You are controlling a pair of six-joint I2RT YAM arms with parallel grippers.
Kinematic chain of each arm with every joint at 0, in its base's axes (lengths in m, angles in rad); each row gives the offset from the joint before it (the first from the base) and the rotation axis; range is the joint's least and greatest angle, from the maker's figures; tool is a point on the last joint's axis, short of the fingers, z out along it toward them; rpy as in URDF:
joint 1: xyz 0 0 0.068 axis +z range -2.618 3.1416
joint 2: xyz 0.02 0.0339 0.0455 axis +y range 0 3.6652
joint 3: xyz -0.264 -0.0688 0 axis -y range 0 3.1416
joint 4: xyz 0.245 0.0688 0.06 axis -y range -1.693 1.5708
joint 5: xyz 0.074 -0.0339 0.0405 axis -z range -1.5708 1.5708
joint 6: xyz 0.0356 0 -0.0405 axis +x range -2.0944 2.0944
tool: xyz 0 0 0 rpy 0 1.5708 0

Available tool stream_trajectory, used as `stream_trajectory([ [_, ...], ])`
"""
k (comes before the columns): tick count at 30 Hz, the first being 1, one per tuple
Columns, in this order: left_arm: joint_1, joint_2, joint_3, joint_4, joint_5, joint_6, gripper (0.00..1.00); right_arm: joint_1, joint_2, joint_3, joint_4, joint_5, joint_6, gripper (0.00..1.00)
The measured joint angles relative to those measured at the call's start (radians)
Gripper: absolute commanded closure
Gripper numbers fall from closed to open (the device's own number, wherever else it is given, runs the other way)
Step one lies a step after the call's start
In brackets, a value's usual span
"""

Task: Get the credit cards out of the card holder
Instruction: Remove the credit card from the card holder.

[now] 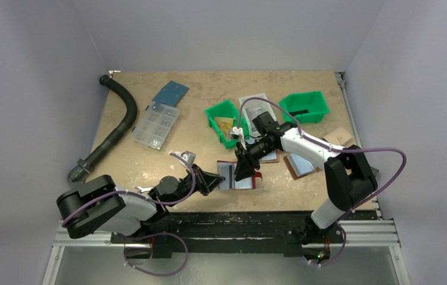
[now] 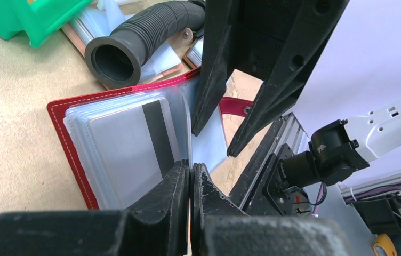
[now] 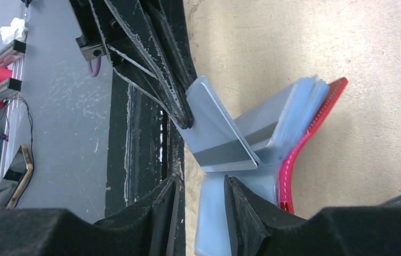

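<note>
At lower centre, the card holder [image 1: 228, 170] is shown open above the worktop [image 1: 150, 163], its striped credit card [image 3: 217, 125] pinched from the left by the closed left tool [image 3: 186, 120], the right tool [image 3: 202, 186] half open above the pockets [image 3: 294, 101].

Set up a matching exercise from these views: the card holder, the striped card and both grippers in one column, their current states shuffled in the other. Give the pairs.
Things
1. dark red stitched card holder
2. grey card with a dark stripe
3. left gripper
4. right gripper

States
A. jaws apart, either side of a pale plastic sleeve
B. jaws shut on a card's corner
C. held open above the tan table
D. tilted up off the pockets

Pairs: 1-C, 2-D, 3-B, 4-A
</note>
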Motion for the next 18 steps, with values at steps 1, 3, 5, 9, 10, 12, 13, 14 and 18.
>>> stream_trajectory([
  [1, 0.0, 0.0, -0.006, 0.01, 0.0, -0.001, 1.0, 0.0, 0.0, -0.002, 0.009, 0.002, 0.011, 0.55],
  [3, 0.0, 0.0, -0.018, 0.03, 0.0, -0.002, 1.0, 0.0, 0.0, -0.004, 0.021, 0.008, 0.027, 0.55],
  [5, 0.0, 0.0, -0.023, 0.045, 0.0, -0.002, 1.0, 0.0, 0.001, -0.004, 0.03, 0.008, 0.04, 0.55],
  [9, 0.0, 0.003, -0.024, 0.061, 0.008, -0.003, 1.0, 0.0, 0.002, -0.004, 0.038, -0.001, 0.051, 0.54],
  [10, 0.0, 0.006, -0.024, 0.07, 0.011, -0.003, 1.0, 0.0, 0.002, -0.004, 0.038, -0.004, 0.053, 0.54],
  [12, 0.0, 0.016, -0.024, 0.09, 0.018, -0.009, 1.0, -0.001, 0.002, -0.004, 0.037, -0.024, 0.053, 0.55],
  [13, 0.0, 0.02, -0.024, 0.098, 0.02, -0.01, 1.0, -0.002, 0.002, -0.004, 0.035, -0.03, 0.053, 0.55],
  [14, 0.0, 0.026, -0.024, 0.107, 0.023, -0.011, 1.0, -0.003, 0.002, -0.004, 0.032, -0.036, 0.052, 0.55],
  [18, 0.001, 0.059, -0.024, 0.153, 0.034, -0.025, 1.0, -0.013, 0.002, -0.004, 0.014, -0.068, 0.05, 0.6],
])
